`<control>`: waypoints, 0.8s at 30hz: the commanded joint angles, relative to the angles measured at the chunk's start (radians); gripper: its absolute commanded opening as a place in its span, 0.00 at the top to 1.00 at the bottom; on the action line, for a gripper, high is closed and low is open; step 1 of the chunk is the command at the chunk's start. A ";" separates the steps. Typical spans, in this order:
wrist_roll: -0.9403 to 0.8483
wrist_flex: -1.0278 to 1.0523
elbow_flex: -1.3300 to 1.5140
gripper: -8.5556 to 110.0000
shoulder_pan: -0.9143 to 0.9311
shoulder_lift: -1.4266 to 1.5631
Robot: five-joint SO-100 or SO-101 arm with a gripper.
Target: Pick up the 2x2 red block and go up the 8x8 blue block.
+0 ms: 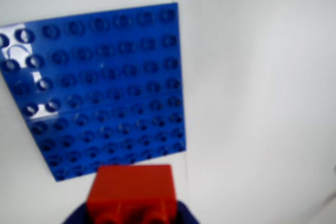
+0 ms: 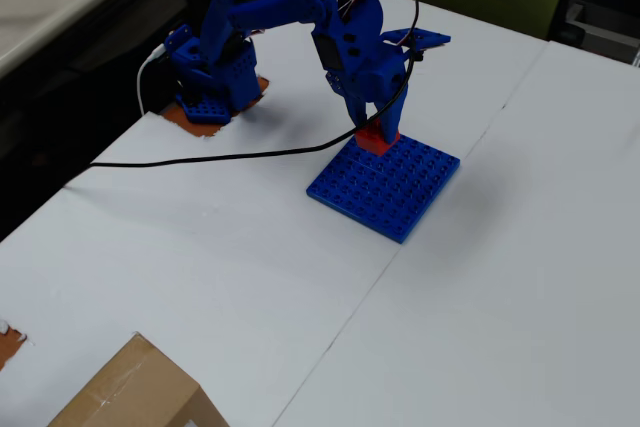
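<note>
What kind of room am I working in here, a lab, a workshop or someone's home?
Probably a hobby or lab bench, not a kitchen: white tabletops pushed together, a small blue arm on a studded base, its gripper holding a red block over a blue baseplate, a cardboard box nearby.

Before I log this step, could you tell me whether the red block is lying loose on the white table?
No, the 2x2 red block is held in the gripper at the edge of the 8x8 blue block.

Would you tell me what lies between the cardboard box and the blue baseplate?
Only bare white table with a seam line, as the overhead view shows, between box and baseplate.
</note>
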 commanded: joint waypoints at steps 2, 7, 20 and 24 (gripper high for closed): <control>-0.132 0.014 -0.044 0.91 0.002 0.012; -0.127 0.006 -0.038 0.91 0.005 0.032; -0.121 -0.008 0.017 0.91 -0.037 0.089; -0.130 -0.017 0.018 0.91 -0.041 0.086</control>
